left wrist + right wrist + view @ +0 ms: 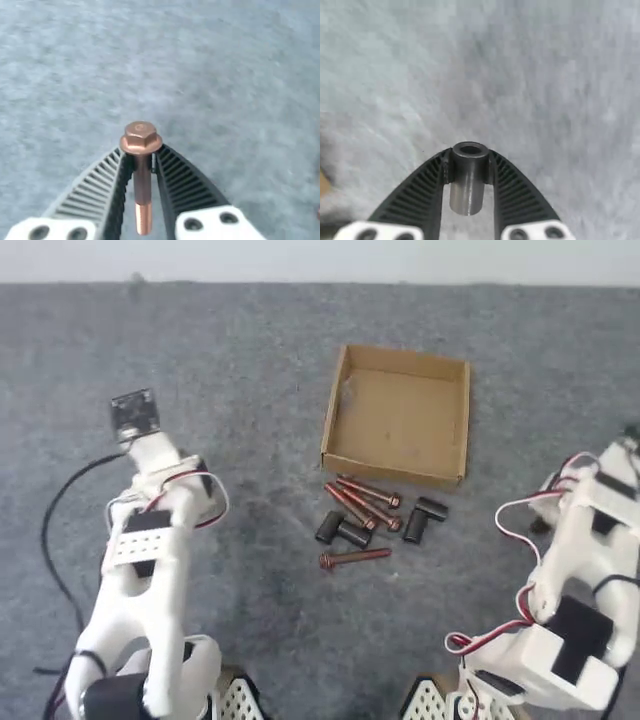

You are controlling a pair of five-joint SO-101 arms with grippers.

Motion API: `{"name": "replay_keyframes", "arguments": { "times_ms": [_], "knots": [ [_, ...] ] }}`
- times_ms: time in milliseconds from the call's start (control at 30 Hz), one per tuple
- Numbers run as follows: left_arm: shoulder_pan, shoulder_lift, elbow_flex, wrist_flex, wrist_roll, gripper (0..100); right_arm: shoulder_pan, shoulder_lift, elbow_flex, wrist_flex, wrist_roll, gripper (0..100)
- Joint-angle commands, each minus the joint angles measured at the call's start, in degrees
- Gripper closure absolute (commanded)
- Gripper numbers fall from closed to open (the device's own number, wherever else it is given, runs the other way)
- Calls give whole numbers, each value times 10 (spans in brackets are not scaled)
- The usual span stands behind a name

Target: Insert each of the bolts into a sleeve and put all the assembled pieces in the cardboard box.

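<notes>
Left wrist view: the left tool [141, 149] is clamped on a copper bolt [142, 200] just below its head. The right tool [469, 156] grips a dark sleeve [468, 185]. On the grey table [250, 360], loose bolts [355, 558] and sleeves [343, 531] lie jumbled just near of the cardboard box [390, 468], between the arms; the sleeves' number is hard to make out.

Loose bolts [368, 491] and sleeves [353, 534] lie together on the table [250, 390], just before the cardboard box [395, 468].
</notes>
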Motion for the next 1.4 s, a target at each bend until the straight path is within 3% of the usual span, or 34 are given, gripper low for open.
{"name": "replay_keyframes", "arguments": {
  "times_ms": [0,200,533,833,1033,1200,1367],
  "knots": [
    [-22,-32,9,-56,4,988,-28,-13,-91,-7,74,991],
    [-18,-28,44,-121,4,988,-75,-13,-151,-80,127,991],
    [-17,-26,56,-158,4,988,-126,-7,-121,-366,129,990],
    [6,-26,61,-158,4,988,-233,-8,0,-651,129,991],
    [5,-26,61,-158,4,988,-291,-23,62,-681,124,991],
    [6,-26,61,-158,4,988,-317,-81,160,-797,58,992],
    [7,-26,61,-158,4,988,-349,-168,263,-824,44,992]
  ]
}}
